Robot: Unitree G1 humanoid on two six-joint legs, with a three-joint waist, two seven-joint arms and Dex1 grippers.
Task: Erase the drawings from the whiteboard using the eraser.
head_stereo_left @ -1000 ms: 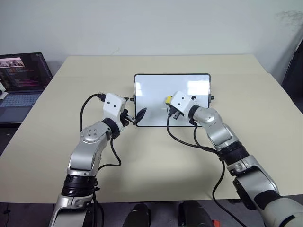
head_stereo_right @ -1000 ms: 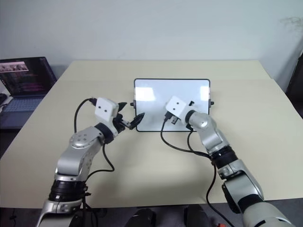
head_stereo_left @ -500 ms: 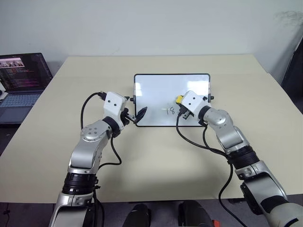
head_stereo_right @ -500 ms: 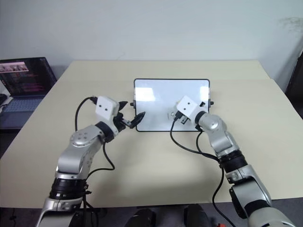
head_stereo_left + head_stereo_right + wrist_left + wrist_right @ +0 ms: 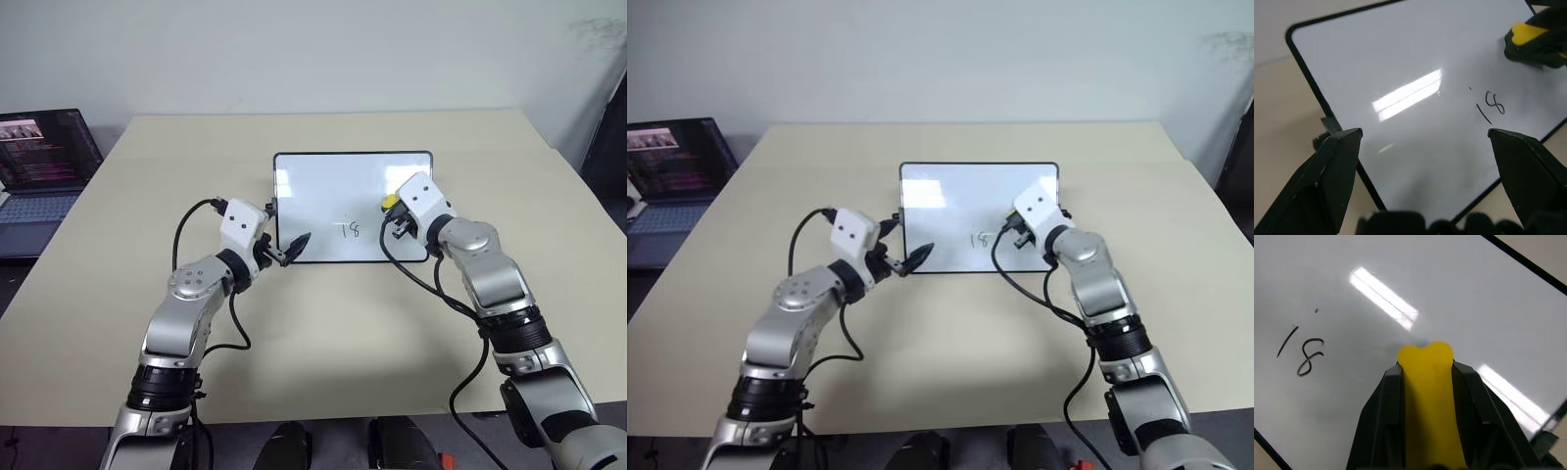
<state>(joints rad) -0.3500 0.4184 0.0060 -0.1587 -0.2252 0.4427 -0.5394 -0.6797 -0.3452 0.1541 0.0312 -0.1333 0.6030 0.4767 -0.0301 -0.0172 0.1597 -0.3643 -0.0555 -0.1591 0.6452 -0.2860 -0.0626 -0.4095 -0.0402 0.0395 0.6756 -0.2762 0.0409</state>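
While standing upright on the tan counter [image 5: 323, 323], whiteboard [image 5: 333, 186] sits with long side running left to right, near the middle. Black frame, little knobs on the short sides. Only writing left to read: "18" [image 5: 349, 230], thin black marker, low on the white face, a bit right of the middle. One tiny dot just above it. Two bright light streaks on the shiny face.

Right end effector [image 5: 1426, 363] clamped tight on the yellow eraser [image 5: 1427, 396], black fingers [image 5: 1382, 416] pressed on both long sides. Eraser's long side runs along the fingers, rounded tip pointing at the board, in front of the right part of the white face, near the "18" but apart from it. Cannot tell if the tip touches the board.

Left end effector [image 5: 291, 249] spread wide apart, holding nothing, at the board's lower left corner, pointing across the board toward the right.

Laptop [image 5: 44, 166] with lit screen at the far left, off the counter's edge; text on it too small to read.
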